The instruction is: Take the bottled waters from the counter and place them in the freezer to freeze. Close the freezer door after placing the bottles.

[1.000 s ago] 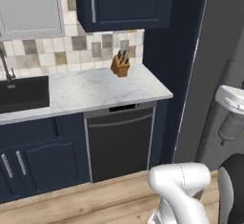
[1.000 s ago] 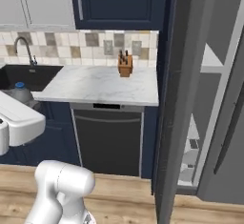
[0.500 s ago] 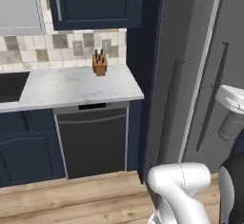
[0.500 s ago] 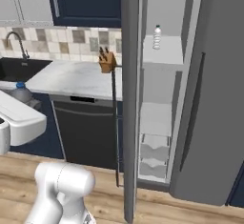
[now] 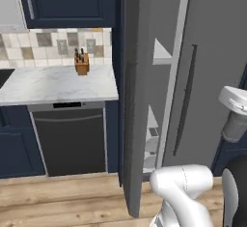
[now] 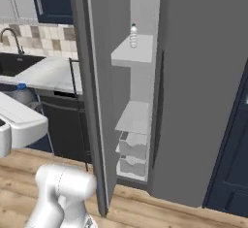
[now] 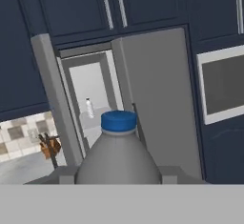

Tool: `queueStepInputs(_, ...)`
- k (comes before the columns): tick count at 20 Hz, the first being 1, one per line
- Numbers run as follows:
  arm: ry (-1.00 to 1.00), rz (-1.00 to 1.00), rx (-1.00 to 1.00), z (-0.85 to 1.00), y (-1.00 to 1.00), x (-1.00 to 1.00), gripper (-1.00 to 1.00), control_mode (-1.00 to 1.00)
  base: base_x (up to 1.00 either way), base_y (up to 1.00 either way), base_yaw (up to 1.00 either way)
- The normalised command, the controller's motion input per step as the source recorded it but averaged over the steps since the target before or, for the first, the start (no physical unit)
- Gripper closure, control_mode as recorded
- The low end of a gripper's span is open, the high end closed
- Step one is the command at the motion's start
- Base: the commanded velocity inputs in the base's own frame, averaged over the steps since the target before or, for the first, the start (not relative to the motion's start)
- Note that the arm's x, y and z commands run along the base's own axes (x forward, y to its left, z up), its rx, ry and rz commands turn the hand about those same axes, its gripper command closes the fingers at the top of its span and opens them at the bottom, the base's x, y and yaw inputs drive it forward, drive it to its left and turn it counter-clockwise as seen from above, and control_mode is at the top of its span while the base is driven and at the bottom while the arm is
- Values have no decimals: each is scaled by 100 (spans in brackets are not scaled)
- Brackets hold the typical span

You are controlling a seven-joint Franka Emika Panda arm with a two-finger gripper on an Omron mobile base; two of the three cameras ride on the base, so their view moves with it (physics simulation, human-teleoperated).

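Note:
In the hand view my gripper (image 7: 119, 176) is shut on a bottled water (image 7: 119, 154), a whitish-grey bottle with a blue cap, upright between the fingers. The same bottle (image 6: 21, 95) peeks out behind my white arm at the left of the right base view. A second bottled water (image 6: 133, 35) stands on the upper white shelf of the freezer (image 6: 140, 76), small in the hand view (image 7: 89, 107). The freezer door (image 6: 99, 105) stands wide open, edge-on in the left base view (image 5: 132, 100). The counter (image 5: 53, 83) lies left of the freezer.
A wooden knife block (image 5: 81, 63) stands at the counter's back. Below the counter is a black dishwasher (image 5: 70, 139). A sink with a tap (image 6: 9, 38) is at far left. Right of the freezer are a shut grey door with a bar handle (image 5: 185, 100) and a wall oven (image 7: 221, 85).
The base has driven and turned right, so both base views slid from the counter to the open freezer. The bottle has stayed in my shut gripper.

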Motion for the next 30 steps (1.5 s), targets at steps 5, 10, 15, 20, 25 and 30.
queueStepInputs(5, 0, 0, 0, 0, 0, 0, 100, 100, 13, -86, 16)
queueStepInputs(10, 0, 0, 0, 0, 0, 0, 100, 100, 43, -69, 26)
queueStepInputs(15, 0, 0, 0, 0, 0, 0, 100, 100, 29, -47, 45)
queueStepInputs(20, 0, 0, 0, 0, 0, 0, 100, 100, 16, -36, 46)
queueStepInputs(25, 0, 0, 0, 0, 0, 0, 100, 100, 23, -19, 40)
queueStepInputs(30, 0, 0, 0, 0, 0, 0, 100, 100, 14, -11, 6)
